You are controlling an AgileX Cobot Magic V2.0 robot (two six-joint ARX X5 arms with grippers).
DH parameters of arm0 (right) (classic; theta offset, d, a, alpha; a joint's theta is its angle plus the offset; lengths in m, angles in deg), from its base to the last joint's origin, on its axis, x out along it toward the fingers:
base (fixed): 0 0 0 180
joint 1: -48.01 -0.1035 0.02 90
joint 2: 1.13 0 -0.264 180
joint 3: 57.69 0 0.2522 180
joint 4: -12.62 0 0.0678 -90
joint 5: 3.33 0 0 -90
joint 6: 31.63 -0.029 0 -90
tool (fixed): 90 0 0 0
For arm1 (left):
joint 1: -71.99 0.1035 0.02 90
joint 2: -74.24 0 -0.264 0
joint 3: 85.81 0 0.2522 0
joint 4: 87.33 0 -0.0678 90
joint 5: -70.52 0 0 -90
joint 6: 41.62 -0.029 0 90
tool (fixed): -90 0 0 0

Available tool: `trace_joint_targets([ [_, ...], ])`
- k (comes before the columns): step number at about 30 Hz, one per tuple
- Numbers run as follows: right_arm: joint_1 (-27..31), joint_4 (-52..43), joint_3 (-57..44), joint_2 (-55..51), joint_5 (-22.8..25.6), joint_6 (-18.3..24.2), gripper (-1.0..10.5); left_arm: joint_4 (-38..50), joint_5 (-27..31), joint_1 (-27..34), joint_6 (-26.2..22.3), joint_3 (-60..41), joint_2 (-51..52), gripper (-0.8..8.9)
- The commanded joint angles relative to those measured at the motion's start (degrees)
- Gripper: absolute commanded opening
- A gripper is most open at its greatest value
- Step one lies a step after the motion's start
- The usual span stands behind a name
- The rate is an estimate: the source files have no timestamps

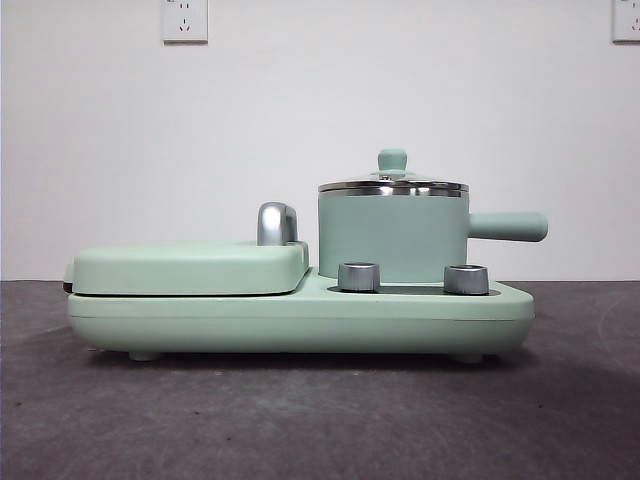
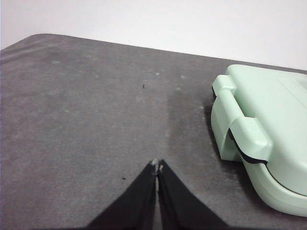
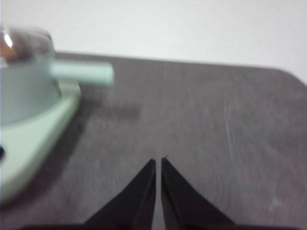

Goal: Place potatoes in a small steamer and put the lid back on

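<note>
- Lid (image 1: 393, 186): sits on steamer (image 1: 392, 238); glass, fragile, slippery, so pinch its small knob (image 1: 392, 159).
- Potato: you see none.
- Left gripper (image 2: 157, 165), right gripper (image 3: 159, 162): jaws pressed together, empty, above table (image 2: 86, 124).

Low front camera faces the steamer (image 1: 393, 238) level; wrist cameras overlook opposite table ends.

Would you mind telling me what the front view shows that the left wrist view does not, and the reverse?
Only the front view shows the small steamer with its lid on, its side handle and two grey knobs. Only the left wrist view shows the left gripper, jaws shut, over bare table. Both show the flat green grill cover. No potato appears in either.
</note>
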Motion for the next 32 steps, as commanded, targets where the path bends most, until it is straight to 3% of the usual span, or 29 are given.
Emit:
trace_joint_targets([
  [1,0.74,-0.42,-3.28,-4.24,-0.42,0.37,0.2,-0.35,-0.04,0.11,0.48,-1.01,0.11,0.06],
  [32,1.16,1.42,-3.13,-4.28,-0.76,-0.59,0.2,-0.35,-0.04,0.11,0.48,-0.98,0.11,0.06],
])
